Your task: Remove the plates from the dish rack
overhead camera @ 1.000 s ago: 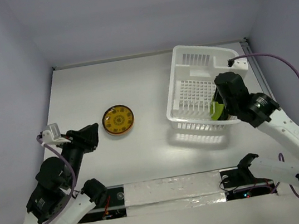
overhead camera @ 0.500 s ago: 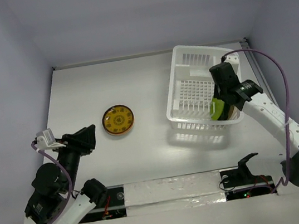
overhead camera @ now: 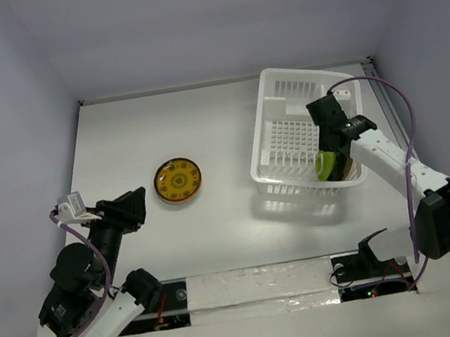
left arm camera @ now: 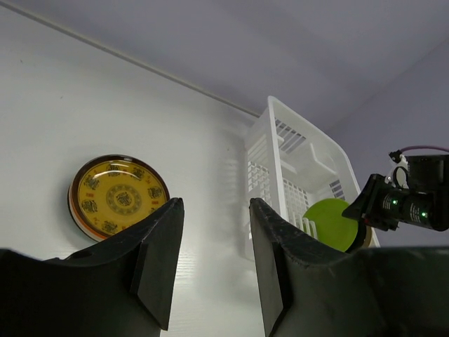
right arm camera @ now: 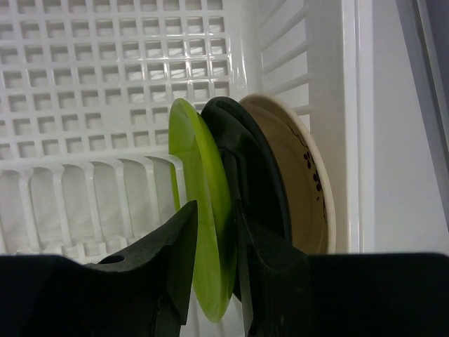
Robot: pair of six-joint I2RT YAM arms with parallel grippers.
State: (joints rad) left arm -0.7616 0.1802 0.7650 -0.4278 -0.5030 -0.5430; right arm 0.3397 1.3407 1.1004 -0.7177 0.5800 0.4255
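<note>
The white desk [overhead camera: 201,121] is the biggest thing here. The white dish rack [overhead camera: 268,86] sits on it, right under the right pincer [right arm camera: 214,210] and far across from the left pincer [left arm camera: 214,210].

1 plate is out of the rack. It is the yellow plate with an orange rim [overhead camera: 178,181], and it lies flat on the desk just ahead of the left pincer. That pincer has its 2 fingers apart and holds nothing.

3 plates stand on edge in the rack corner nearest the right pincer. Its fingers sit on each side of the lime green plate [right arm camera: 193,154] and seem to squeeze it. The dark plate [right arm camera: 245,140] is just beside 1 finger, and the cream plate [right arm camera: 295,182] is behind that.

So I think 1 plate is done and 3 are left, and the green one looks next.
</note>
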